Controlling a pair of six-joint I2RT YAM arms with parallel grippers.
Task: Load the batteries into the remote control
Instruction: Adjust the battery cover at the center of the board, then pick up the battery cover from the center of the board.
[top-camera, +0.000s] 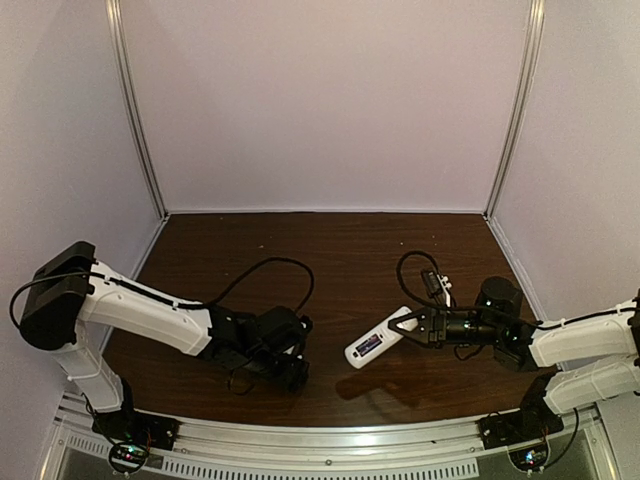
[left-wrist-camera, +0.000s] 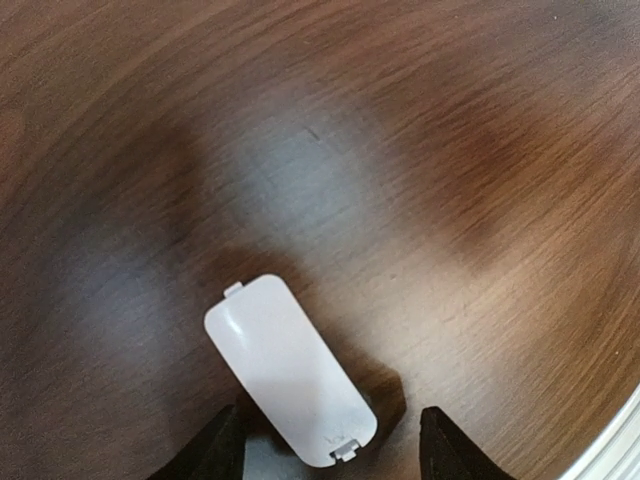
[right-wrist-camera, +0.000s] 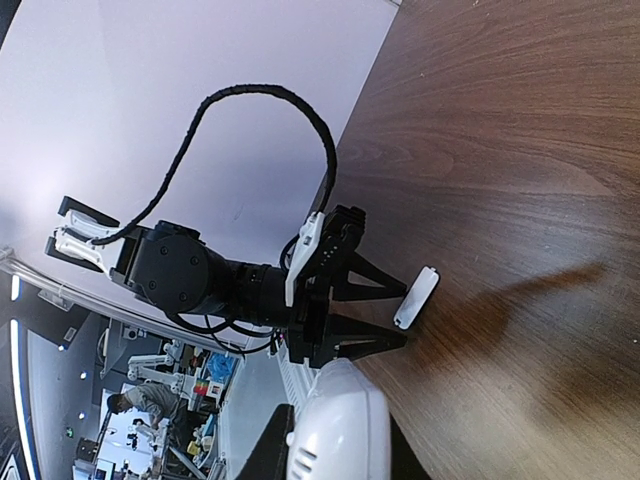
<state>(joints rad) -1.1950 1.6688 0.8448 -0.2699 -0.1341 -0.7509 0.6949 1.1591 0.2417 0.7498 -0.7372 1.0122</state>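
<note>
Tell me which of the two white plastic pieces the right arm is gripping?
The remote control, the longer bar clamped in the right gripper. The small rounded battery cover sits unheld inside the open left gripper.

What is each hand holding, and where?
Right hand grips the remote by one end; left hand is open around the cover, holding nothing.

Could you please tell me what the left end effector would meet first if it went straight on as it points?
Most likely the small white rounded plastic cover, sitting just ahead between the open fingers of the left end effector; the dark wooden table lies right behind it. Exact depth is unclear.
</note>
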